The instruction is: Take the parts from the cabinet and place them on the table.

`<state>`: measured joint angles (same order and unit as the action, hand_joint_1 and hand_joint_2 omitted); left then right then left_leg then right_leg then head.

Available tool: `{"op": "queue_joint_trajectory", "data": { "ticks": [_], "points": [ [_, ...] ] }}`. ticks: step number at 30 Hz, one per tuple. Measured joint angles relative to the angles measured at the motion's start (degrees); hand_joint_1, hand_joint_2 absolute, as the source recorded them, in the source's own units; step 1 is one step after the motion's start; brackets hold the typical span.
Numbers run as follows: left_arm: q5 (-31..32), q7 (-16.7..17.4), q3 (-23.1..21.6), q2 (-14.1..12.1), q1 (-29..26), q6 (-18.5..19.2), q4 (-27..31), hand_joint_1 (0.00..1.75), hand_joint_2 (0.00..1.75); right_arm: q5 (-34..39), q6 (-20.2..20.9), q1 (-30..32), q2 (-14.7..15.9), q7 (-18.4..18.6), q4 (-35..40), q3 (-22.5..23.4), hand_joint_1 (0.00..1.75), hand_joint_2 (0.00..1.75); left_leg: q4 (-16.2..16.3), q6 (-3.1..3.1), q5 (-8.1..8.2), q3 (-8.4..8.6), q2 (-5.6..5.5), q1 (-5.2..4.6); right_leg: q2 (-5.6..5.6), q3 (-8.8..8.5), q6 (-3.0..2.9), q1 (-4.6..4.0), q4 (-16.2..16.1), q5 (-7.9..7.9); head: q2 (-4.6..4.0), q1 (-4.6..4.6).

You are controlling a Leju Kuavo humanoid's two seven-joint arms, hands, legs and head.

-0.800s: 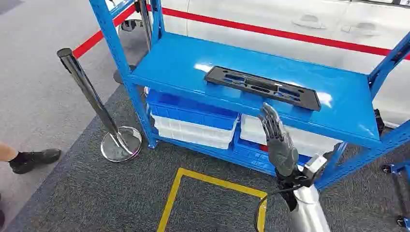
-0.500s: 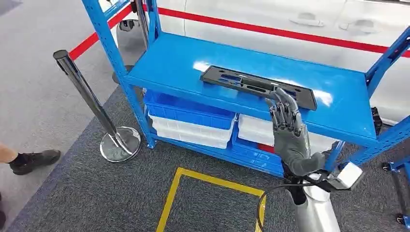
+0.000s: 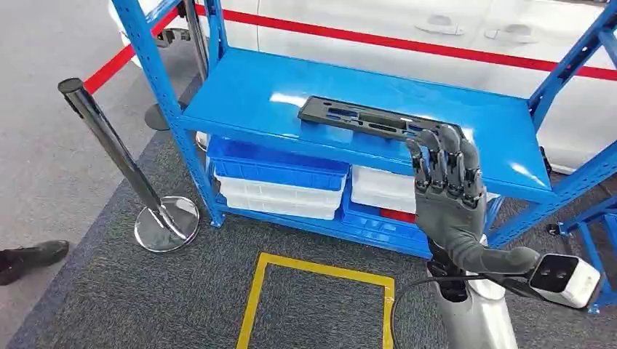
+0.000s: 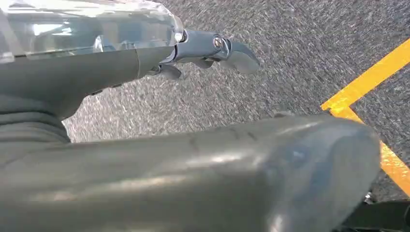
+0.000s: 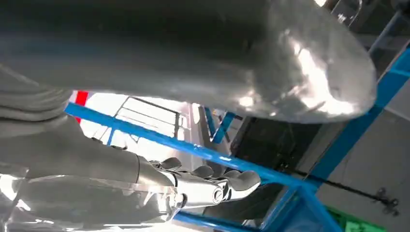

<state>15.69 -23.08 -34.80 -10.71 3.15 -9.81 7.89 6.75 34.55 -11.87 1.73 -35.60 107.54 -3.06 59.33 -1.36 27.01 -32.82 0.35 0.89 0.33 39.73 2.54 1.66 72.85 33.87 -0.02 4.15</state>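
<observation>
Scene: a silver-armed humanoid stands before a blue steel shelving rack (image 3: 240, 87), a white vehicle parked just behind it, beyond a red barrier belt.
Part: a long, flat black plastic panel with slotted cut-outs (image 3: 364, 120) lies on the rack's upper shelf, near the front edge, its right end hidden behind the raised hand.
Right hand: the robot's grey, many-fingered right hand (image 3: 444, 193) is lifted upright in front of the shelf, fingers (image 3: 439, 156) straight and close side by side, tips level with the panel's right end; it holds nothing, and contact with the panel cannot be told.
Left hand: the left hand (image 4: 208, 48) hangs over grey carpet beside a yellow floor line (image 4: 372, 77); its fingers are open.
Step in hand: reaching for the panel, by the look of it.
Doing it well: the fingers likely need to come down over the panel's near long edge, thumb beneath, since the piece is thin and lies flat; gripping nearer the middle would keep it from tipping.
Risk: a push from straight fingers could slide the panel back across the smooth shelf.
Below: blue and white plastic bins (image 3: 280, 178) sit on the lower shelf.
Floor: a chrome barrier post (image 3: 116, 156) stands to the left of the rack.
</observation>
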Motion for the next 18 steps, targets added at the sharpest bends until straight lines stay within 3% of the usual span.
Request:
{"op": "queue_joint_trajectory", "data": {
  "ticks": [1,2,3,4,5,6,7,8,10,11,12,13,14,15,16,17,18],
  "points": [
    [0.0,-0.1,0.0,0.0,0.0,0.1,0.0,0.00,0.00,0.2,0.1,0.0,0.0,0.0,0.0,-0.1,0.00,0.00,0.0,-0.18,0.07,0.01,0.49,-0.28,-0.01,1.73,-0.14,-0.12,3.4,0.91,0.00,0.00],
    [0.0,-0.2,0.0,0.0,0.0,0.1,0.0,0.00,0.00,0.6,0.2,0.0,0.1,-0.1,0.0,-0.3,0.00,0.00,0.0,-0.31,0.15,0.11,1.00,-0.57,-0.02,2.25,-0.44,-0.34,4.2,0.38,0.00,0.00],
    [0.0,-0.3,0.0,0.0,0.1,0.2,0.0,0.00,0.00,0.8,0.5,-0.1,0.2,-0.1,0.0,-0.5,0.00,0.00,0.0,-0.46,0.25,0.27,1.51,-0.85,-0.05,1.27,-0.93,-0.62,2.1,-1.41,0.00,0.00],
    [0.0,-0.4,0.0,0.0,0.2,0.2,0.0,0.00,0.00,1.0,0.8,-0.1,0.3,-0.1,0.2,-0.6,0.00,0.00,0.0,-0.62,0.37,0.53,1.99,-1.15,-0.34,-0.93,-1.67,-1.15,-2.3,-3.98,0.00,0.00],
    [0.0,-0.5,0.0,0.0,0.2,0.2,0.0,0.00,0.00,1.0,0.9,-0.3,0.4,-0.1,0.4,-0.6,0.00,0.00,0.0,-0.74,0.54,0.86,2.48,-1.45,-1.40,-3.78,-2.73,-1.76,-7.9,-6.64,0.00,0.00],
    [0.0,-0.5,0.0,0.1,0.2,0.2,0.0,0.00,0.00,1.1,0.9,-0.6,0.4,-0.1,0.6,-0.8,0.00,0.00,-0.1,-0.78,0.65,1.05,2.85,-1.47,-3.84,-5.83,-3.94,-2.71,-12.2,-7.59,0.00,0.00],
    [0.0,-0.6,0.0,0.2,0.2,0.2,0.0,0.00,0.00,1.1,0.9,-0.9,0.5,-0.1,0.7,-1.0,0.00,0.00,0.1,-0.50,0.87,0.96,3.39,-2.06,-5.40,-6.35,-4.42,-3.12,-13.4,-6.90,0.00,0.00],
    [0.0,-0.6,0.0,0.2,0.2,0.4,-0.1,0.00,0.00,1.1,0.8,-1.1,0.5,-0.1,0.7,-1.1,0.00,0.00,-0.1,-0.36,0.83,0.89,3.59,-1.79,-4.86,-6.23,-4.21,-3.18,-13.5,-7.12,0.00,0.02],
    [-0.1,-0.9,0.0,0.2,0.3,0.9,-0.1,0.00,0.00,0.2,-0.7,-1.1,0.8,-0.1,0.8,-1.3,0.00,0.00,-0.5,0.02,0.91,1.16,4.74,-1.66,-3.70,-6.05,-4.40,-3.29,-13.7,-7.14,0.00,0.00],
    [-0.1,-1.0,0.0,0.2,0.5,1.1,-0.1,0.00,0.00,-0.1,-1.4,-1.0,1.0,-0.1,1.0,-1.4,0.00,0.00,-0.6,0.38,1.19,1.54,4.99,-2.03,-3.16,-6.78,-4.37,-2.64,-14.9,-7.46,0.00,0.02],
    [0.1,-1.1,0.0,0.2,0.4,1.3,-0.1,0.00,0.00,-0.3,-1.6,-0.9,1.0,-0.1,1.2,-1.8,0.00,0.00,0.3,0.66,1.43,1.36,3.24,-1.73,-3.05,-7.41,-4.13,-2.34,-15.7,-7.80,0.00,0.00],
    [0.0,-1.2,0.0,0.2,0.4,1.4,-0.1,0.00,0.00,-0.3,-1.8,-1.1,1.1,-0.1,1.4,-2.0,0.00,0.00,2.7,1.08,2.66,0.21,1.26,-1.46,-2.80,-7.73,-4.30,-2.11,-16.0,-7.78,0.00,0.02],
    [-0.1,-1.3,0.0,0.1,0.4,1.6,-0.1,0.00,0.00,-0.3,-2.1,-1.1,1.3,-0.1,1.4,-2.1,0.00,0.00,7.2,1.43,4.82,-2.11,0.42,-1.19,-2.53,-7.84,-4.40,-1.98,-15.9,-7.71,0.00,0.02],
    [-0.1,-1.2,-0.1,0.1,0.3,1.7,-0.3,0.00,0.00,-0.4,-2.2,-0.9,1.3,-0.1,1.4,-2.3,0.00,0.00,11.9,1.85,6.77,-4.66,0.16,-0.89,-2.16,-7.99,-4.49,-1.94,-15.9,-7.52,0.00,0.02],
    [-0.1,-1.3,-0.1,0.0,0.1,1.8,-0.3,0.00,0.00,-0.4,-2.3,-0.8,1.3,-0.1,1.4,-2.4,0.00,0.00,15.6,2.26,7.70,-6.80,0.15,-0.63,-1.72,-8.10,-4.40,-1.87,-15.9,-7.39,0.00,0.02],
    [0.0,-1.3,-0.1,0.0,0.1,1.9,-0.3,0.00,0.00,-0.4,-2.3,-0.7,1.4,-0.1,1.4,-2.5,0.00,0.00,17.0,2.57,7.25,-7.96,0.16,-0.33,-1.31,-8.33,-4.21,-1.75,-15.8,-7.19,0.00,0.02],
    [0.0,-1.3,-0.1,-0.1,0.0,1.9,-0.3,0.00,0.00,-0.4,-2.3,-0.5,1.4,-0.1,1.4,-2.6,0.00,0.00,15.7,2.90,5.46,-7.75,0.17,-0.02,-0.99,-8.70,-3.96,-1.53,-15.8,-6.90,0.00,0.02]
  ]
}}
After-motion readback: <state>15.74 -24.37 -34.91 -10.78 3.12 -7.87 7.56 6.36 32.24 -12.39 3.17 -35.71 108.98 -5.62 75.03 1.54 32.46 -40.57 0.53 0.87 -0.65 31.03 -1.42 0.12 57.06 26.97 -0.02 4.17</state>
